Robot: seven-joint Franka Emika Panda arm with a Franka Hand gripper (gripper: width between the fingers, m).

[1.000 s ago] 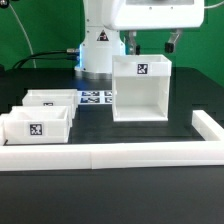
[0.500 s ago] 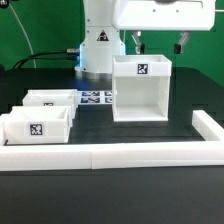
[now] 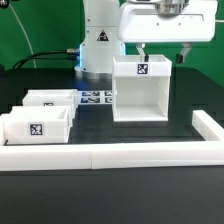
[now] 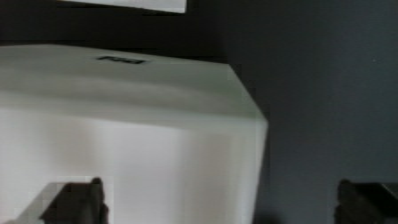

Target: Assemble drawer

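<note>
The white boxy drawer casing [image 3: 140, 88] stands upright at the table's middle, open toward the camera, a tag on its top front. Two shallow white trays sit at the exterior view's left: one behind [image 3: 51, 99], one in front [image 3: 37, 125], each with a tag. My gripper [image 3: 163, 53] hangs open just above the casing's top right, fingers wide apart. In the wrist view the casing's top [image 4: 125, 110] fills the left and middle of the picture, with the dark fingertips [image 4: 77, 200] at either side and nothing between them.
A long low white rail [image 3: 120, 152] runs along the front and turns up at the exterior view's right [image 3: 208, 125]. The marker board [image 3: 93, 98] lies flat between the trays and the casing. The robot base [image 3: 97, 45] stands behind.
My gripper has moved toward the exterior view's right and come down a little over the casing's top. The parts have not moved.
</note>
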